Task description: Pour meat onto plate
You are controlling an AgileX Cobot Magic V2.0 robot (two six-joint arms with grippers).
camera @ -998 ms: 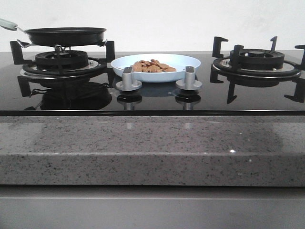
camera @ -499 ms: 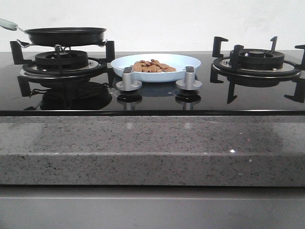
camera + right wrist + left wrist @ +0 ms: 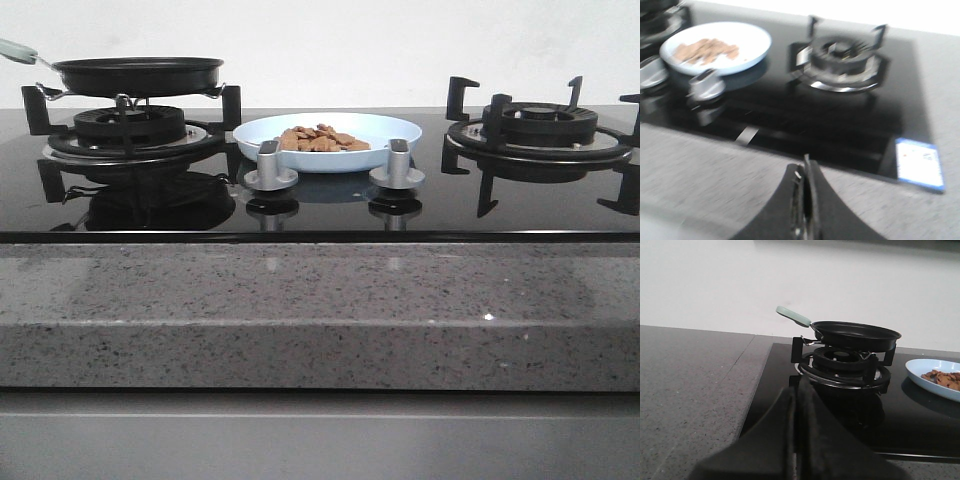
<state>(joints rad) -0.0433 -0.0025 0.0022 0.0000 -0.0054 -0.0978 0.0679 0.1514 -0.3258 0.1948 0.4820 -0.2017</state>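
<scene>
The pale-blue plate [image 3: 327,139] sits on the black glass hob between the two burners, with the orange-brown meat [image 3: 322,139] lying in a loose pile on it. The plate [image 3: 715,47] and meat [image 3: 706,50] also show in the blurred right wrist view, and part of the plate [image 3: 935,377] shows in the left wrist view. A black frying pan [image 3: 137,75] with a pale-green handle rests on the left burner. My left gripper [image 3: 799,395] is shut and holds nothing, hovering short of the hob's left front corner. My right gripper [image 3: 805,172] is shut and holds nothing, above the grey counter in front of the hob.
Two silver knobs [image 3: 270,166] [image 3: 397,165] stand in front of the plate. The right burner [image 3: 540,125] has a bare black grate. A speckled grey stone counter edge [image 3: 320,310] runs along the front. A blue-edged label [image 3: 918,162] sits at the hob's right front corner.
</scene>
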